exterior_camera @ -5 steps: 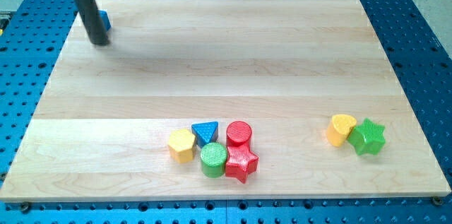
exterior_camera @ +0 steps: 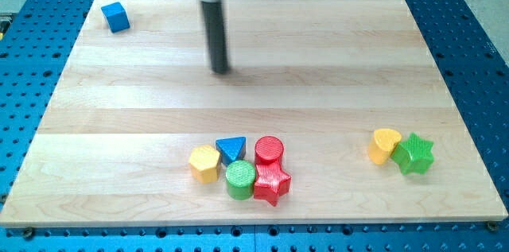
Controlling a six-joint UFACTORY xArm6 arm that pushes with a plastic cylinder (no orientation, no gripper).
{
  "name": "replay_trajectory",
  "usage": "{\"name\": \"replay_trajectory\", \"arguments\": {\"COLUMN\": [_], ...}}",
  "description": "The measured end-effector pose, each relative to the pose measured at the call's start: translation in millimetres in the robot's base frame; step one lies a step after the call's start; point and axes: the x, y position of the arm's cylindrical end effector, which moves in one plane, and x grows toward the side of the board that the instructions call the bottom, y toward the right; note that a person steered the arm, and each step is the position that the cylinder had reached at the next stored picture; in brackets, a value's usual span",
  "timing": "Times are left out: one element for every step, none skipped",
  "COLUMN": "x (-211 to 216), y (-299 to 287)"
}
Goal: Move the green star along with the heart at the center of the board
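The green star (exterior_camera: 413, 154) lies at the view's lower right, touching the yellow heart (exterior_camera: 385, 145) on its left. My tip (exterior_camera: 220, 69) is on the board's upper middle, far up and left of both blocks. The dark rod rises from the tip toward the view's top.
A cluster sits at the lower middle: yellow hexagon (exterior_camera: 204, 164), blue triangle (exterior_camera: 231, 149), red cylinder (exterior_camera: 269, 150), green cylinder (exterior_camera: 239, 180), red star (exterior_camera: 272, 183). A blue cube (exterior_camera: 115, 17) sits at the upper left corner. The wooden board (exterior_camera: 445, 85) lies on a blue perforated table.
My tip has moved from beside the blue cube at the upper left to the right and slightly down. The cube now shows in full. No block has moved.
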Motion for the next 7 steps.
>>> {"name": "replay_trajectory", "arguments": {"x": [15.7,49.6,110.9,151.1,158.1,158.4,187.1], "y": [130.8,233.0,282.4,275.1,241.1,203.6,240.4]}}
